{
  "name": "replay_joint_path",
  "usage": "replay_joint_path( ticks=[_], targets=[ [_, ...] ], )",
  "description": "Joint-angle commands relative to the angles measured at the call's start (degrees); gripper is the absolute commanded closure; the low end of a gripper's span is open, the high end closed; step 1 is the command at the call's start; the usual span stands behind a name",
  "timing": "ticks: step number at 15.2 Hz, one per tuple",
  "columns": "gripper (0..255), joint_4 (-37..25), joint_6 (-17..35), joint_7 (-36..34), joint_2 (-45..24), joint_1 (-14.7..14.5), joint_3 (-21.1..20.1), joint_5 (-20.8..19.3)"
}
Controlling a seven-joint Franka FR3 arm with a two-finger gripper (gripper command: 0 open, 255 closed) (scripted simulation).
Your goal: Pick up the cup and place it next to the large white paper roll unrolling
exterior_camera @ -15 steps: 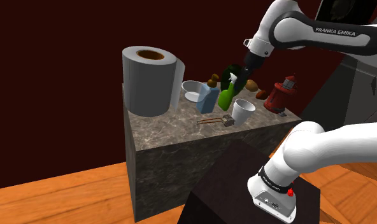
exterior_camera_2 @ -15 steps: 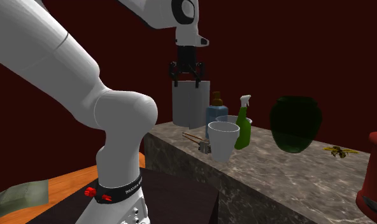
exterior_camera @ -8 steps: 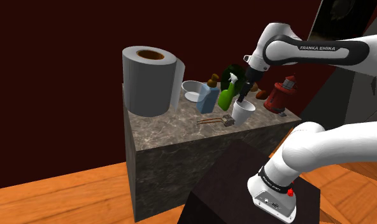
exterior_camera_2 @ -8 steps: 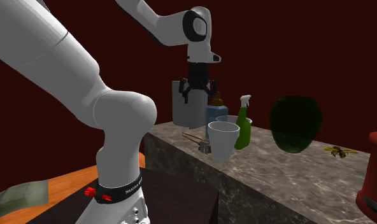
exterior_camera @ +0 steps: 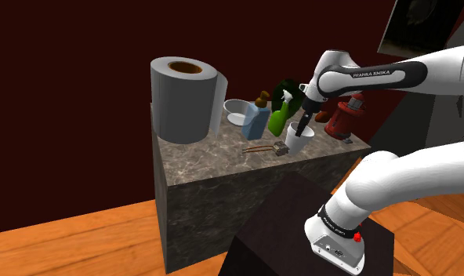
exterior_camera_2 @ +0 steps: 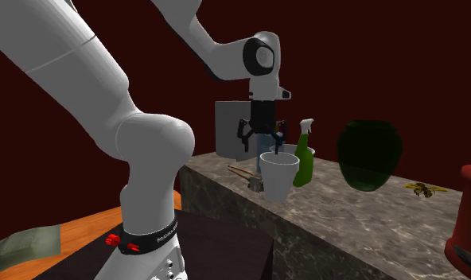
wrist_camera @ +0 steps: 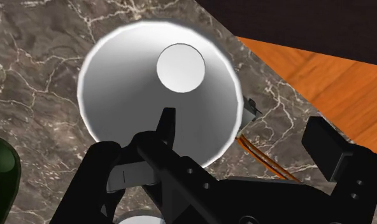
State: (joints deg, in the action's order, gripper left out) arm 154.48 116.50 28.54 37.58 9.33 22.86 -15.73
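"FRANKA EMIKA" in white on the arm's dark forearm band (exterior_camera: 371, 74) (print on the base ring (exterior_camera: 338, 226) illegible)

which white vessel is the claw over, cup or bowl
The cup, at the counter's front edge by the green spray bottle; the open claw hangs over its rim. The bowl sits farther back, beside the roll.

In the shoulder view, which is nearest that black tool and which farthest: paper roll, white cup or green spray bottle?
1. White cup, directly beneath the tool.
2. Green spray bottle, just behind it.
3. Paper roll, at the view's far left.
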Motion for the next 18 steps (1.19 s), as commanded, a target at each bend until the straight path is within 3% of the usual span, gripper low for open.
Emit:
replay_joint_path(
  ticks=[1,5,13,14,18],
  targets=[
    [0,0.96,1.91,0.05,-0.95,0.00,0.45,-0.31],
    [0,2.84,5.28,0.03,-2.46,0.08,1.22,-0.83],
    [0,2.83,5.27,0.03,-2.46,0.08,1.22,-0.82],
    [255,2.83,5.27,0.03,-2.46,0.08,1.22,-0.82],
    [255,2.83,5.27,0.03,-2.46,0.08,1.22,-0.82]
  ],
)
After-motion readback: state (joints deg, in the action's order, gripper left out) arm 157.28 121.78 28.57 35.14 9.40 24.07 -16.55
